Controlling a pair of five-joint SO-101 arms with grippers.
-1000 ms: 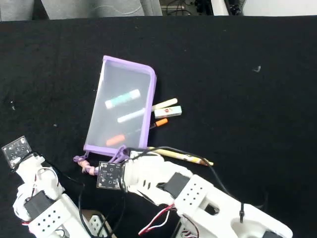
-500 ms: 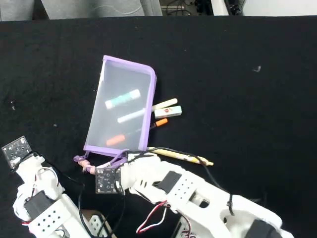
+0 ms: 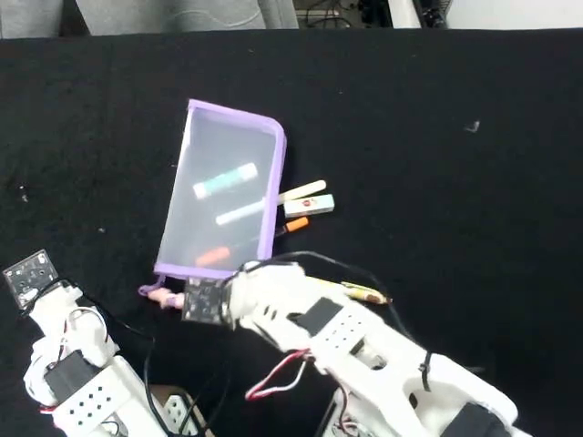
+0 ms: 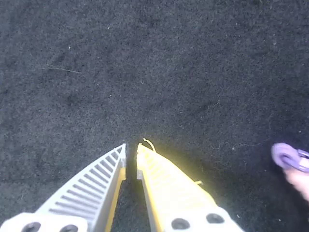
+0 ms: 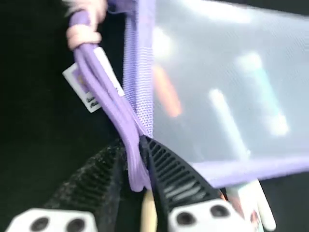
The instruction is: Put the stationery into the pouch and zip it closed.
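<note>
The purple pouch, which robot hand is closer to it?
The right hand. It is at the pouch's corner, pinching its purple strap. The left hand is apart from the pouch, over the black table.

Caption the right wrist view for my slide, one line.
Right tool clamps the purple strap beside the translucent pouch, stationery visible beneath it.

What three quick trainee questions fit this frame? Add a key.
1. True or false: the left gripper holds the pencil.
2. The right gripper is shut on: A) the purple strap; B) an eraser; C) nothing.
3. Is the pouch zipped closed?
Key: 1 false, it is shut over the table. 2 A. 3 no, an orange pen pokes out from under it.
</note>
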